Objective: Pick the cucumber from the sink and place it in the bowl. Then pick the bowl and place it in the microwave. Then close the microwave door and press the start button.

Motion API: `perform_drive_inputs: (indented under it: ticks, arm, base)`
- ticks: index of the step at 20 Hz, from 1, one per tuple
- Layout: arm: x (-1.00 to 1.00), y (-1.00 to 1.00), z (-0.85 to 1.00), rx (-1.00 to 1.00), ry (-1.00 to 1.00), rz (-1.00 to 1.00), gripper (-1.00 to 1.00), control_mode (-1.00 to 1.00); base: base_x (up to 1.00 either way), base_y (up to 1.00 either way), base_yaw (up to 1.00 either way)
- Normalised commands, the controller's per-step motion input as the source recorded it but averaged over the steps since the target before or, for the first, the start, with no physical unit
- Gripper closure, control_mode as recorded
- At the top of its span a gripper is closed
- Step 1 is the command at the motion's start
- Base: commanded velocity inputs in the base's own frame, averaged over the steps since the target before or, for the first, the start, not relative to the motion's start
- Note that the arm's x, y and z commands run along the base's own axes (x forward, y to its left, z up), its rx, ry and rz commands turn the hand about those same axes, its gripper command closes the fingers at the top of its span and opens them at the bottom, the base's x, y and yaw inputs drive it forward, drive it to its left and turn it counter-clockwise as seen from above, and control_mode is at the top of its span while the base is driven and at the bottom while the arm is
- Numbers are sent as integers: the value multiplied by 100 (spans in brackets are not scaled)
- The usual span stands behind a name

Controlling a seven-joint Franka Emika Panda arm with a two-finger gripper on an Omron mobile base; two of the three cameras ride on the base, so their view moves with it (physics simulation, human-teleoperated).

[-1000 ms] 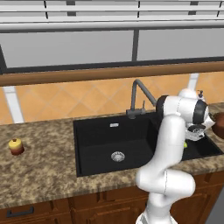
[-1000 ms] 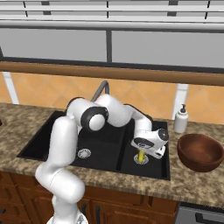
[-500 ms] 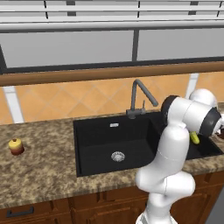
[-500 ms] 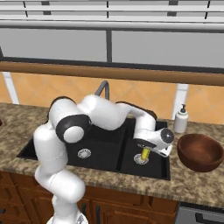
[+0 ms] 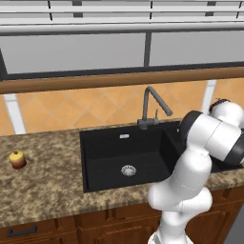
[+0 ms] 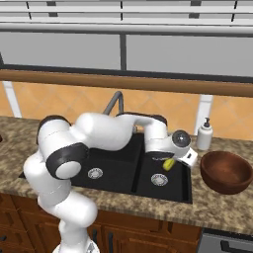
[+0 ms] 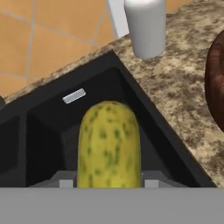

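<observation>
Gripper (image 6: 169, 164) is clamped on the cucumber (image 7: 108, 144), lifted over the sink (image 6: 148, 185). Looks like mid-carry; next it probably needs to swing over the bowl (image 6: 226, 171) and drop it in.

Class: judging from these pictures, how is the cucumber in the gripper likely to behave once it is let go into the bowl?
The cucumber sticks straight out of the gripper without drooping, so it is probably stiff. Its rounded sides suggest it could roll, though the wooden bowl looks deep enough to contain it.
</observation>
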Motion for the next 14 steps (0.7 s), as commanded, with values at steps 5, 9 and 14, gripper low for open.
perform_drive_inputs:
  ticks: [5,9,14]
  arm:
    - [0,-27,44,-10,0,-21,100,-100]
    - [-8,-32,38,-7,0,-18,100,-100]
    - [-15,-45,36,-2,0,-21,100,-100]
  base:
    - [0,0,0]
    - [0,0,0]
    - [0,0,0]
